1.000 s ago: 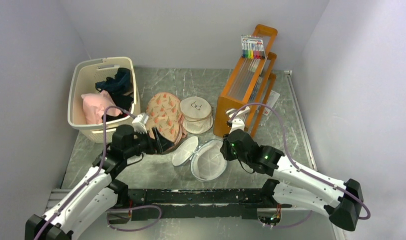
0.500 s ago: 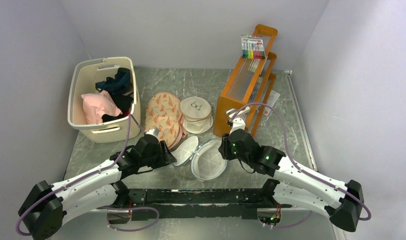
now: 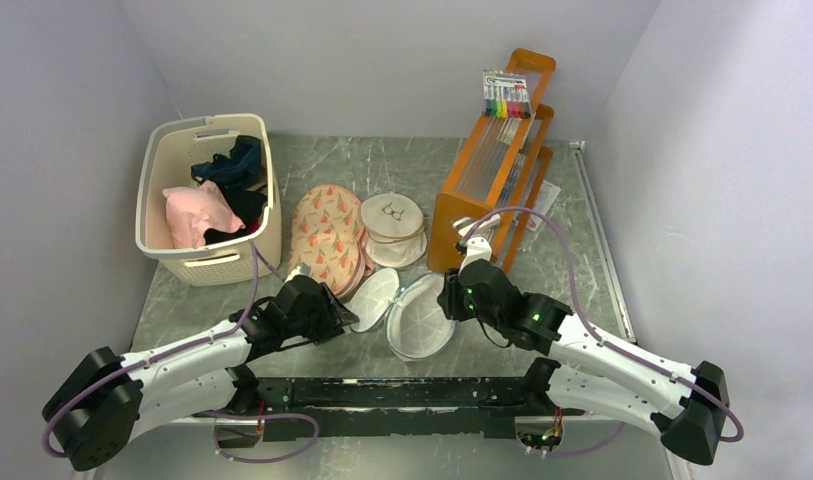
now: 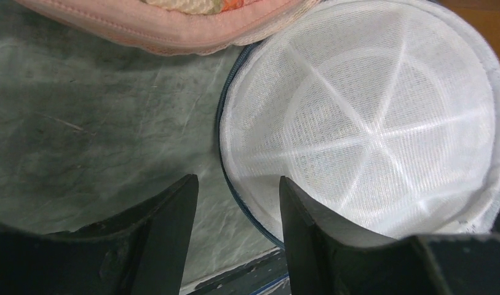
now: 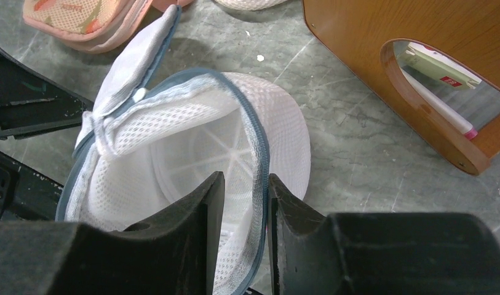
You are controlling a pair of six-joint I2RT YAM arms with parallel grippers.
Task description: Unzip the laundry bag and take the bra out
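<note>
Your left fingers (image 4: 167,233) have moved from the peach bag (image 3: 327,235) to the laundry bag (image 3: 419,325) and stand parted astride its rim. The bag lies unzipped just before the orange rack (image 3: 482,200). Its rim runs between your right fingers (image 5: 192,246), but I cannot tell whether they pinch it.

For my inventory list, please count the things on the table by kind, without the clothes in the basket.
Round wash bags: 3 (white mesh laundry bag, peach patterned bag, beige glasses-print bag)
Basket: 1
Orange rack: 1
Marker pack: 1
Total: 6
</note>
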